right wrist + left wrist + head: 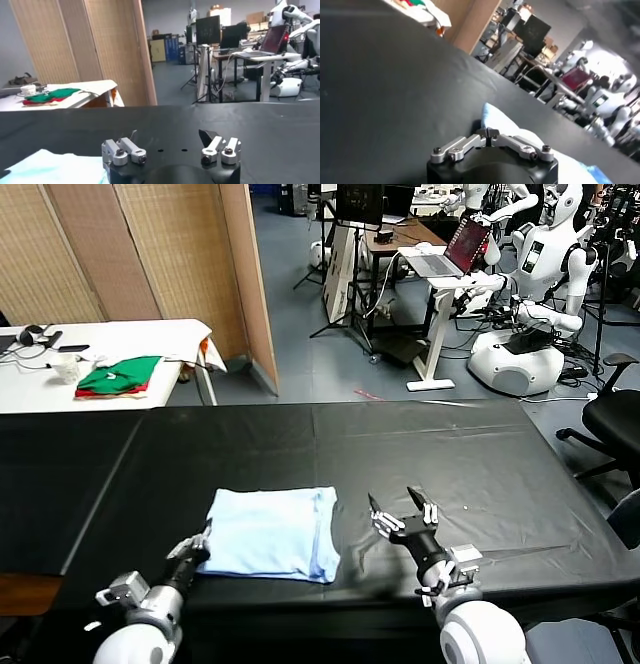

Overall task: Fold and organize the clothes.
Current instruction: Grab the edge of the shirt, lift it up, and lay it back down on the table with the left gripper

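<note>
Two grippers are seen at the near edge of a black table (480, 474). The left gripper (193, 550) is pinched shut on the left edge of the T-shirt (270, 534), which lies folded between the arms, its long axis running across the robot's front. The right gripper (403, 516), fingers spread wide, is held just beside the shirt's right edge, not touching it. Green and red garments (118, 376) are stacked on a white table (150, 334) well beyond.
</note>
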Controlling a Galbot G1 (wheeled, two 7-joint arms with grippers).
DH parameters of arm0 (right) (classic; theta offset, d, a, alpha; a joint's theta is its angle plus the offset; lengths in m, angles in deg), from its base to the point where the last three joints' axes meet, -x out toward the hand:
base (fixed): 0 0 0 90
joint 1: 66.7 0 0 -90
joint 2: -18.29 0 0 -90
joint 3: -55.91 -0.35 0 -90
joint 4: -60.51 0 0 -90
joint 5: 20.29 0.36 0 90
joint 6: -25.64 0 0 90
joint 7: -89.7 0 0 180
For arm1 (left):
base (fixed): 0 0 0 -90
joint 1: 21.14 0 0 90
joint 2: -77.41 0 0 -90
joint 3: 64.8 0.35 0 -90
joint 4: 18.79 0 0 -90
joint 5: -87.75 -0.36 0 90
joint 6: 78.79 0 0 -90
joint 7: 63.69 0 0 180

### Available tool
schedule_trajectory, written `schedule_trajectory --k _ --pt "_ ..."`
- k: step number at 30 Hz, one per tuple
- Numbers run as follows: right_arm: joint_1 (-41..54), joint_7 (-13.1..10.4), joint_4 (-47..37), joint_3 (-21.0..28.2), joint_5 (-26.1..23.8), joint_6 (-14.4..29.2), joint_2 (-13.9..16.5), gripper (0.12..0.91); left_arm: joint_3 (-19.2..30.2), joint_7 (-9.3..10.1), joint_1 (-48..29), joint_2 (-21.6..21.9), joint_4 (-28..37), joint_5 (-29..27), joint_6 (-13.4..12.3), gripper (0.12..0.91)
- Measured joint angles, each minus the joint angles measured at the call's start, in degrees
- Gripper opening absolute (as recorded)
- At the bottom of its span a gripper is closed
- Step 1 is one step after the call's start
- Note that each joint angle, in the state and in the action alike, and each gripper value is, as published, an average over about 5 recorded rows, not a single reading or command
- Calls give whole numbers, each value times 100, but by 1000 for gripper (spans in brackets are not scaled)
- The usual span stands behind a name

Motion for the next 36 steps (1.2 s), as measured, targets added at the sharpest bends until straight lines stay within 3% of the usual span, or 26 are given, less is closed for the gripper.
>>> schedule_trajectory --k 5,15,20,24,27,32,36 --pt "-36 -15 -68 -15 0 -4 -34 907 -354 48 128 541 -140 -503 -111 152" --pt "-39 -25 -133 17 1 -11 -93 907 -1618 63 391 1985 -33 -662 -319 152" --pt "-71 -27 -155 26 -6 -1 -130 907 -2064 83 388 2387 -201 -814 -263 152" --pt "-144 -28 -157 57 -52 13 -178 907 -2020 181 310 2331 -457 -836 -69 152" --pt "-193 -28 -147 46 -91 18 -193 907 -1709 346 241 2083 -722 -628 174 152" --pt "-242 -32 -162 8 -113 34 -200 907 -875 818 158 1348 -1273 325 599 152" --pt "-240 -35 -207 63 -136 40 -237 907 -109 1014 34 636 -1502 764 651 152"
